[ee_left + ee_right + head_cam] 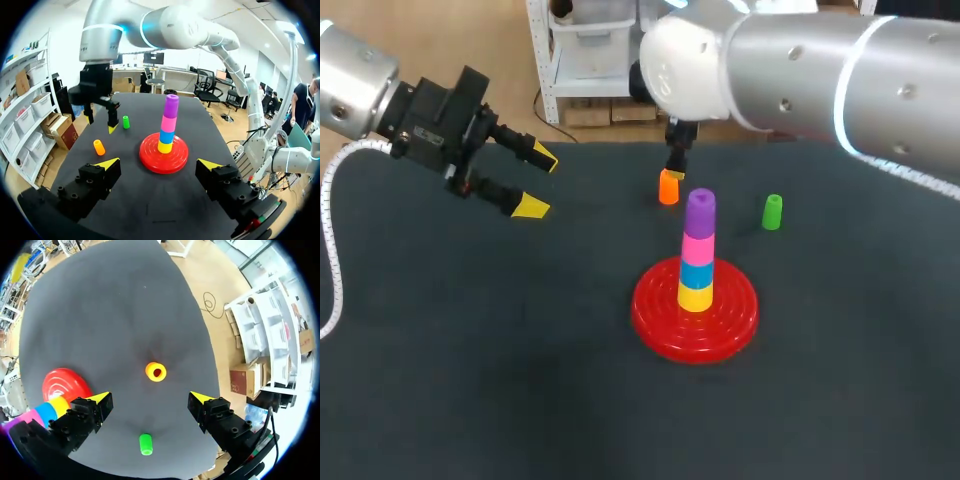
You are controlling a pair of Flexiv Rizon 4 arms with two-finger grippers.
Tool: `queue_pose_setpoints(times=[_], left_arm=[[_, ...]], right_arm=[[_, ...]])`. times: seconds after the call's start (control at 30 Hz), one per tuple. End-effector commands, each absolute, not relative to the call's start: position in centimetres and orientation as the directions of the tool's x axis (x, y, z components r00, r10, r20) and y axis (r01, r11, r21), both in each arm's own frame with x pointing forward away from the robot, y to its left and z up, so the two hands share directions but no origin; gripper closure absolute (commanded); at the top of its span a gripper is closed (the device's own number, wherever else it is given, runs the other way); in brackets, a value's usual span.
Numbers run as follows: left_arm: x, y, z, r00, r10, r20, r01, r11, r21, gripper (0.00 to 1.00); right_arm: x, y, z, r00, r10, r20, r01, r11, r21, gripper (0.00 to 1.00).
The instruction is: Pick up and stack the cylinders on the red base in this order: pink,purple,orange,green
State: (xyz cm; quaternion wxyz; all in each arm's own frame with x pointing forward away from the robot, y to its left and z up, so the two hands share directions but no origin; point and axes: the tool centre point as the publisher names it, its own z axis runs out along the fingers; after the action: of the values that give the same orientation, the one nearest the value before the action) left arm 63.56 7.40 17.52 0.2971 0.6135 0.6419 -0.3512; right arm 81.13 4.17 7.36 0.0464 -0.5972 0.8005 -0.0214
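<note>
Orange is next up. The orange cylinder (668,187) stands upright on the tabletop (470,350), open end up, right below the right jaws. They're spread wide and holding nothing, and from the right wrist the cylinder sits about midway between the two fingers, not touching either. Purple cylinder (700,208) already tops the stack on the red base (650,310), with the pink cylinder (698,245) under it, so I'd call this roughly halfway.

To do this step well, I'd come straight down and keep the orange centred so both pads meet it at the same time. If one lands first, it'll tip or skate away. Grip low enough to get a solid hold, but leave the bottom rim free so it can seat over the purple.

The green cylinder (772,212) is off to one side of the right jaws, apart from the orange but close enough that I'd watch the outer finger.

Left jaws are also open and empty, hanging well away from the stack — fine where they are.
</note>
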Motion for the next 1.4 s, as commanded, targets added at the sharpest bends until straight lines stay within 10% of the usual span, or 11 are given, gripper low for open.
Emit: queue_pose_setpoints(times=[0.03,1.07,1.4], left_arm=[[63.6,7.5,17.5,-0.069,0.578,-0.813,0.996,-0.002,-0.086,0.00],[63.6,7.5,17.5,-0.069,0.578,-0.813,0.996,-0.002,-0.086,0.00],[63.6,7.5,17.5,-0.069,0.578,-0.813,0.996,-0.002,-0.086,0.00]], right_arm=[[81.6,4.6,5.9,-0.294,-0.955,-0.030,-0.951,0.295,-0.094,0.00],[84.1,6.1,3.1,-0.294,-0.956,-0.020,-0.954,0.294,-0.058,0.00],[83.6,6.3,2.8,-0.270,-0.963,-0.015,-0.961,0.270,-0.049,0.52]])
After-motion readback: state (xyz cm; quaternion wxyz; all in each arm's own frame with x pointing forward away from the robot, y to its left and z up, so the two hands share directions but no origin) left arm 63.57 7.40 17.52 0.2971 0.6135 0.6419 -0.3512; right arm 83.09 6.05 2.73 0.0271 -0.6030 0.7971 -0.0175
